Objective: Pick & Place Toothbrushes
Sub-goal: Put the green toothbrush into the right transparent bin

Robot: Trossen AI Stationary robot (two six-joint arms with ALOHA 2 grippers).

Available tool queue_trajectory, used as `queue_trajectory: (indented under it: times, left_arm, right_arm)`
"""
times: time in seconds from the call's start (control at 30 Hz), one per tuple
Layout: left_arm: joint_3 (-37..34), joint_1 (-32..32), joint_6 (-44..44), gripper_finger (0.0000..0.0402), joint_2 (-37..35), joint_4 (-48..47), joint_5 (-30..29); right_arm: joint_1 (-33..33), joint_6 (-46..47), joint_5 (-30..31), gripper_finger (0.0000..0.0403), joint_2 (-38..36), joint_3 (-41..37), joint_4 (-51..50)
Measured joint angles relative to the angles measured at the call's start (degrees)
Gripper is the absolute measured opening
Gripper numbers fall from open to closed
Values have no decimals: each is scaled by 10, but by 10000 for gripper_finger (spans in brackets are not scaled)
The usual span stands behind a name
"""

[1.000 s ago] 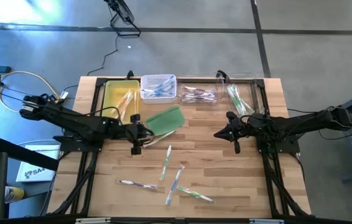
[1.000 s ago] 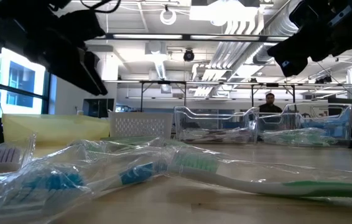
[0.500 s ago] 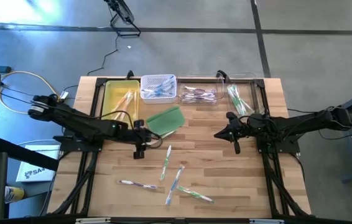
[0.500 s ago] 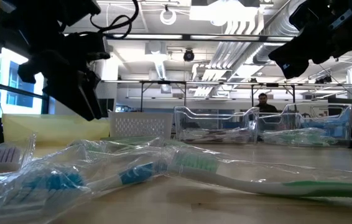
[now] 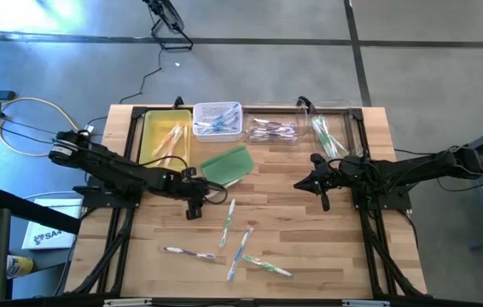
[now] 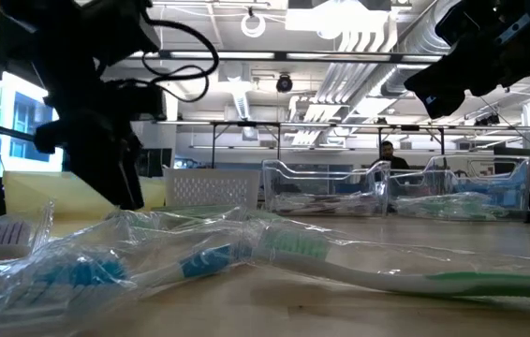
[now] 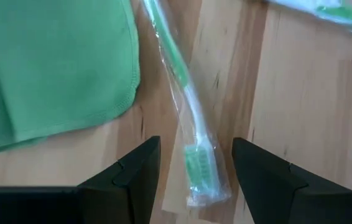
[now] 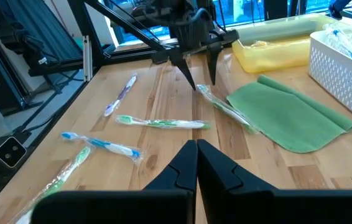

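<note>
1. Left gripper (image 7: 191, 180) sits low over the table (image 5: 310, 247), fingers spread wide, straddling the head end of a wrapped green toothbrush (image 7: 185, 106). Nothing gripped.
2. That toothbrush lies flat on the wood just beside the green pad (image 7: 51, 68), its handle running past the pad's edge.
3. Right gripper (image 8: 196, 163) hovers right of centre, fingers pressed together, holding nothing.
4. Loose toothbrushes (image 5: 233, 243) are scattered across the near half of the table.
5. More toothbrushes sit in the back-edge bins: yellow tray (image 5: 152, 119), white basket (image 5: 199, 109), clear bins (image 5: 348, 119).
</note>
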Motion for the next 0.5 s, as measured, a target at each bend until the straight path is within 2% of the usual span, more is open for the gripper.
queue_trajectory:
  times: [0.2,0.5]
  left_arm:
    - [0,0,0,193,47,64,4]
    - [1,0,-27,193,78,75,26]
  right_arm:
    - [0,0,0,2,0,0,0]
    - [0,-9,0,2,0,0,-6]
